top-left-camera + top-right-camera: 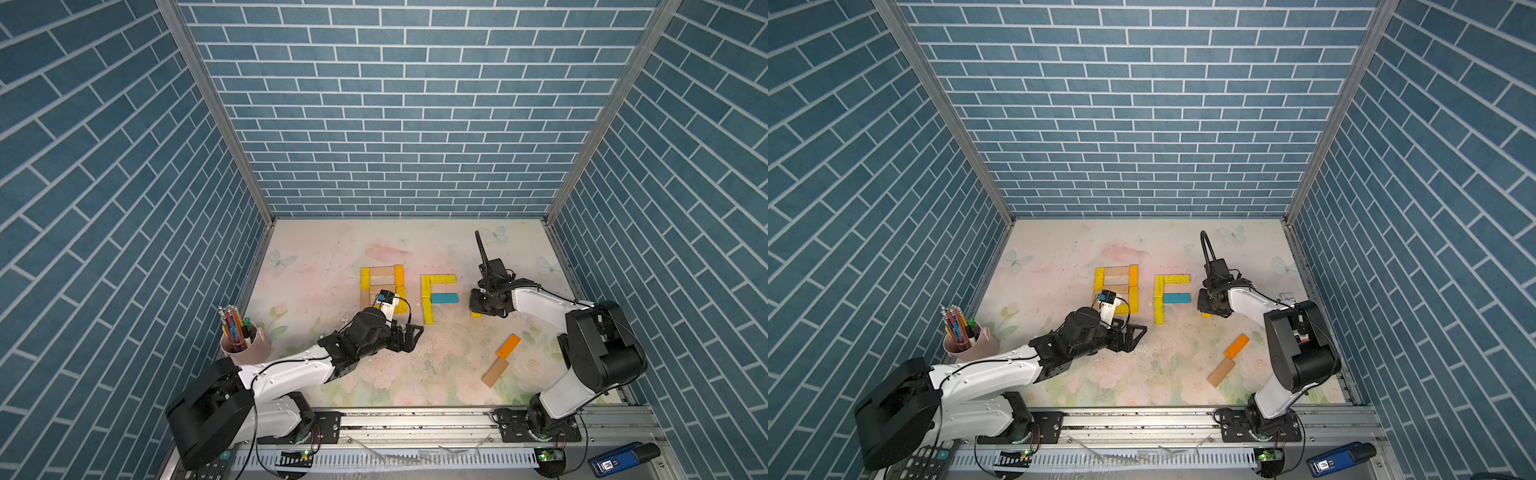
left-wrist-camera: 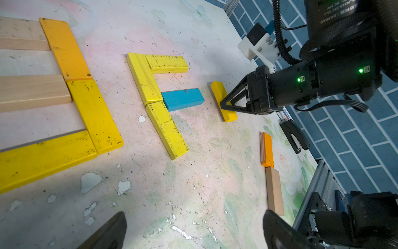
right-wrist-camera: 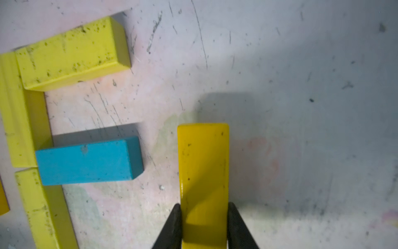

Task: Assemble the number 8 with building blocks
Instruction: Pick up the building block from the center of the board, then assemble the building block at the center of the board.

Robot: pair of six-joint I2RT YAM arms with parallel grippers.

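**Blocks: one figure closed, one open, one plank in my grip**

Stock: building blocks (image 1: 427,295), small flat wooden planks of equal size. Their paint is scuffed and speckled black. They are on the floral table (image 1: 316,270).

1. Closed figure (image 1: 365,279): two stacked squares of yellow, tan and one orange plank, edges touching. In both top views my left wrist camera hides part of its lower half.
2. Open figure (image 1: 1158,303), near the closed one on its right. It has a yellow upright of two planks end to end and a yellow bar across the top. A teal plank (image 2: 183,99) branches from the middle, and all the pieces touch.
3. Yellow plank (image 3: 204,163): just beside the teal plank's free end, apart from it, and running parallel to the yellow upright. I cannot tell whether it rests on the table or sits just above it.
4. Orange plank (image 1: 508,346) and tan plank (image 1: 495,372): slanted, end to end, nearer my bases and well apart from both figures.

My right gripper (image 2: 225,104): fingers pressed in on the long edges of the yellow plank, pinching it around its middle.

My left gripper (image 2: 193,226): fingers spread wide and holding nothing. It is over bare table by the near ends of the two figures.
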